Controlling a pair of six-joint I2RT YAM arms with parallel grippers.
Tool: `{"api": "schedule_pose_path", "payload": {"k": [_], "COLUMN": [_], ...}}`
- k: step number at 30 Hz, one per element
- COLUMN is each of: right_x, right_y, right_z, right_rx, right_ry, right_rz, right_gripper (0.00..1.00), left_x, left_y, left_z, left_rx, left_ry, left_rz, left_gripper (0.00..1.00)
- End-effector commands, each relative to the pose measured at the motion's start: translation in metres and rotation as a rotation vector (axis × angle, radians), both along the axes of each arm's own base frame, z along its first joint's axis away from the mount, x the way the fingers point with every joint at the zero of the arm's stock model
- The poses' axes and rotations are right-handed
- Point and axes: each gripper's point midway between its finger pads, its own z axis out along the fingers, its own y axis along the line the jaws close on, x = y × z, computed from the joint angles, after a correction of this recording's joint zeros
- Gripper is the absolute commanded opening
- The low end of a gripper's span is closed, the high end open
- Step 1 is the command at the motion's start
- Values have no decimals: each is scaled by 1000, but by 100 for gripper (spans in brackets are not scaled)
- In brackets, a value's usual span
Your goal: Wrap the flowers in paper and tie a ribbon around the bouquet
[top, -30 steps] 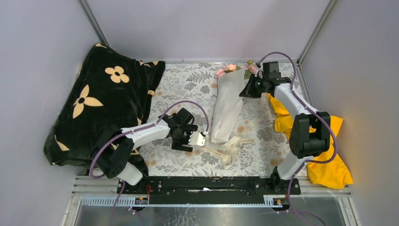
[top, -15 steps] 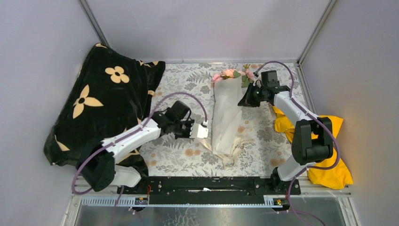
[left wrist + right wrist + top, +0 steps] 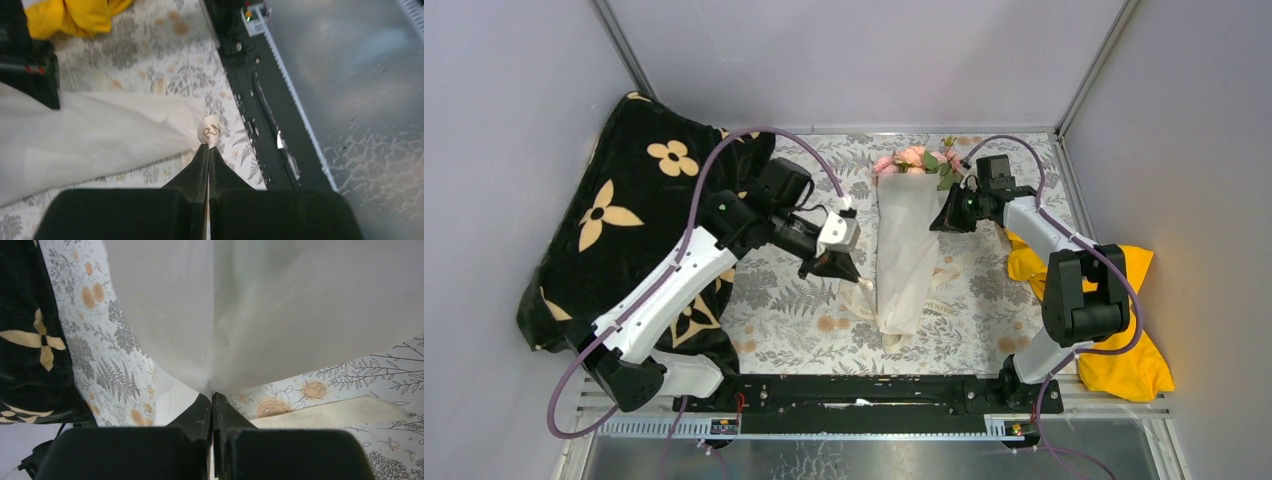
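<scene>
Left gripper [image 3: 208, 146], jaws closed, pinching ribbon [image 3: 210, 131] end. Right gripper [image 3: 212, 396], jaws closed on paper [image 3: 280, 315] of bouquet [image 3: 906, 250], flat on tablecloth [image 3: 794, 320].

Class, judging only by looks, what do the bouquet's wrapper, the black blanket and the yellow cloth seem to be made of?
The wrapper: thin, matte white paper, probably tissue-like; it looks translucent and creases softly. The black blanket: plush, fleece-like fabric, judging by its thick rounded folds and slight sheen. The yellow cloth: plain matte fabric, perhaps woven; it lies limp and crumpled.
</scene>
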Motion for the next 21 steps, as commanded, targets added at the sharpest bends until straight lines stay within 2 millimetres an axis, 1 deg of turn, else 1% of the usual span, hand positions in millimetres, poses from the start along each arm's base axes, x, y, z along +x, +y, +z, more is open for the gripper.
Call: {"api": "schedule_pose_path", "payload": {"k": [1,3,4,6,8,9,10,12,14,16,17,18,21], "right_x": [4,4,4,5,7,8,9,10,9,9,8,8,8], "right_y": [-2,-5,-7,-13,-16,-18,-21,-25,-29,-29,-30,-30,-30], "right_z": [-10,-13,-14,-16,-16,-16,-16,-16,-17,-18,-18,-18,-18], "right_rx": [-36,-57,-69,-97,-119,-129,-143,-166,-185,-188,-190,-192,-190], "right_ry": [-14,-12,-12,-19,-25,-28,-28,-31,-32,-32,-33,-34,-36], "right_rz": [9,6,1,-14,-26,-33,-41,-53,-60,-61,-61,-62,-58], "right_gripper": [0,0,0,0,0,0,0,0,0,0,0,0,0], "left_x": [-17,5,22,67,124,152,175,210,238,261,271,280,290], "left_y": [5,10,12,15,22,28,37,58,84,114,130,146,170], "left_z": [54,71,78,88,98,103,107,114,115,102,88,73,12], "left_rx": [-134,-180,-192,-212,-268,-310,-343,-420,-493,-548,-558,-557,-464], "left_ry": [158,181,187,218,223,230,255,335,445,548,597,607,569], "left_rz": [-46,33,102,311,568,686,792,946,1088,1228,1312,1383,1535], "left_gripper": [0,0,0,0,0,0,0,0,0,0,0,0,0]}}
